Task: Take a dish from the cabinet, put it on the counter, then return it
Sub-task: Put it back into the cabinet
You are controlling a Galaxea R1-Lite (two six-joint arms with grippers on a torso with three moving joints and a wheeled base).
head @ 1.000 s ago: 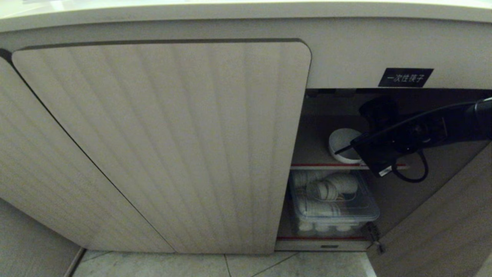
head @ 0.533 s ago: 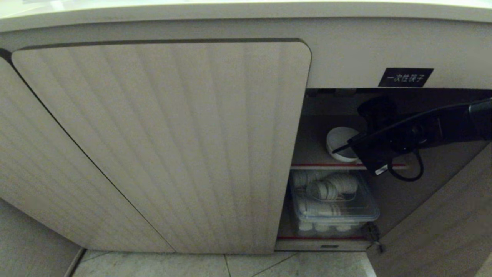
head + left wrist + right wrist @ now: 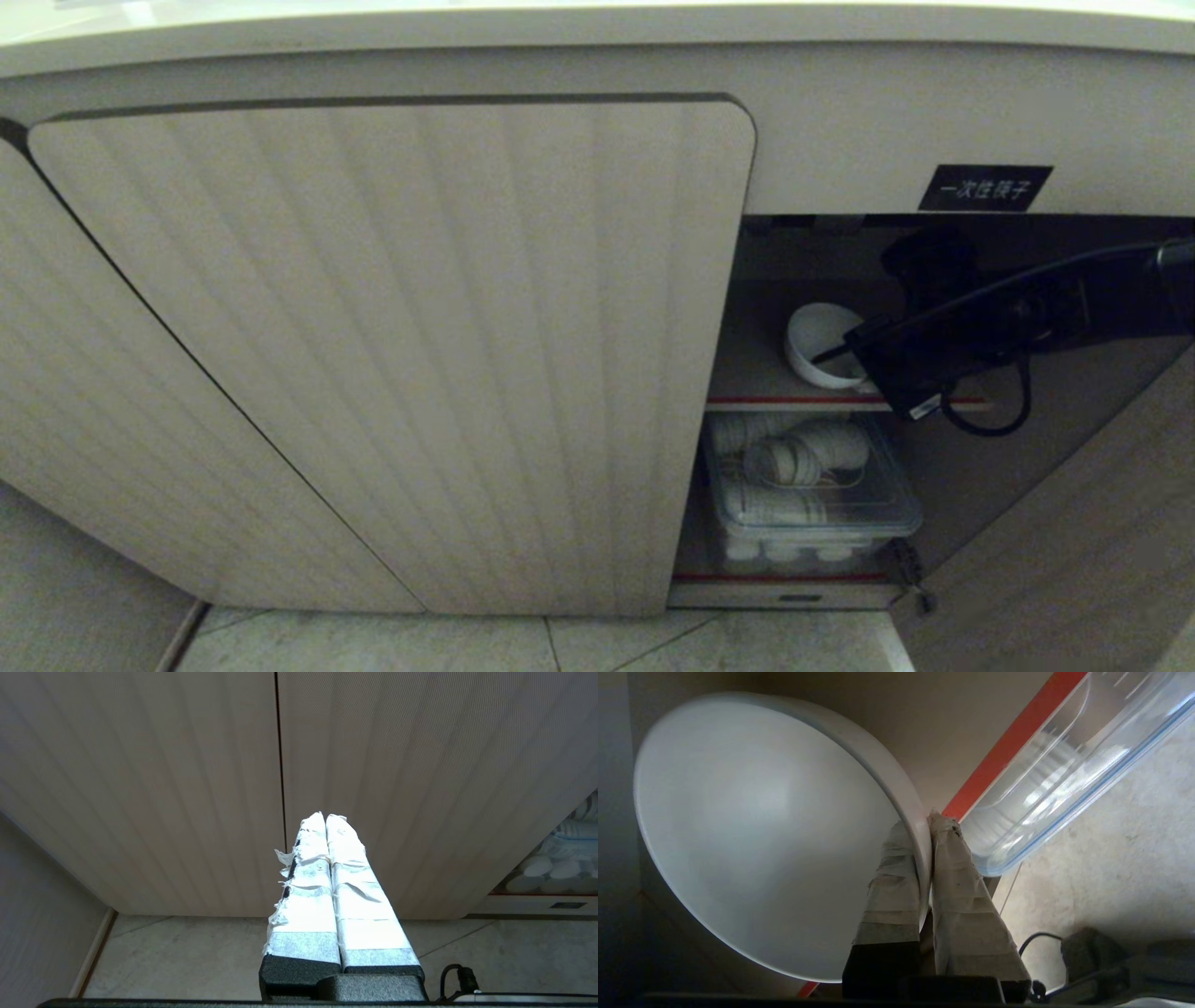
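The dish, a small white bowl, is on the upper, red-edged shelf of the open right compartment of the cabinet. My right arm reaches in from the right. In the right wrist view my right gripper is shut on the rim of the dish, one taped finger inside and one outside. Whether the dish rests on the shelf or hangs just above it, I cannot tell. My left gripper is shut and empty, low before the closed ribbed doors. The counter shows only as its front edge at the top.
A clear plastic box of white dishes fills the lower shelf, right below the bowl. The compartment's opened door stands at the right. A closed ribbed door borders the opening on the left. A black label sits above; tiled floor lies below.
The dish has turned in my right gripper, so its hollow now shows more, and it has shifted slightly left. The left arm has not moved.
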